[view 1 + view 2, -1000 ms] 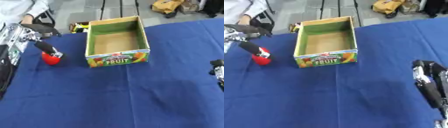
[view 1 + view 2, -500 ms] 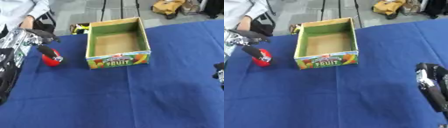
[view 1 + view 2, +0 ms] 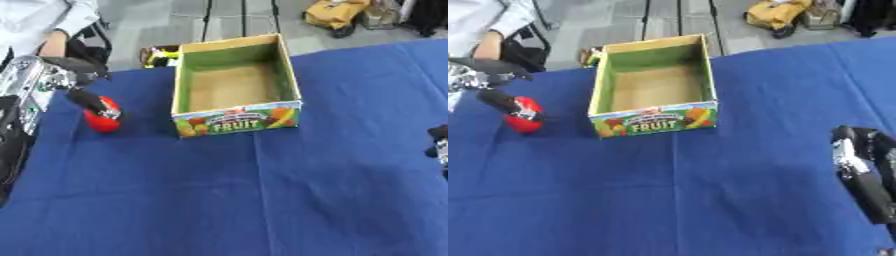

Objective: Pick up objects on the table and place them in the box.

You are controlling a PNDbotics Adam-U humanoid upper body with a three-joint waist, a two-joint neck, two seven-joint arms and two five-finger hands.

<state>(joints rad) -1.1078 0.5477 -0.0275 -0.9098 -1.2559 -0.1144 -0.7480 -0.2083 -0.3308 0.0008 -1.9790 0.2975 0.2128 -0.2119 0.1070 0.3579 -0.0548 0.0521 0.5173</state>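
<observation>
My left hand has open fingers nearing the red object; I should close fully before lifting toward the box.

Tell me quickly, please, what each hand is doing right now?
Left hand: open fingers nearing the red object, which sits on the cloth; not grasped yet.
Right hand: idle at the right edge; state cannot be told.

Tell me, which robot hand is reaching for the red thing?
The left hand, at the table's left edge, has a finger over the red object. The right hand sits far away, touching nothing.
</observation>
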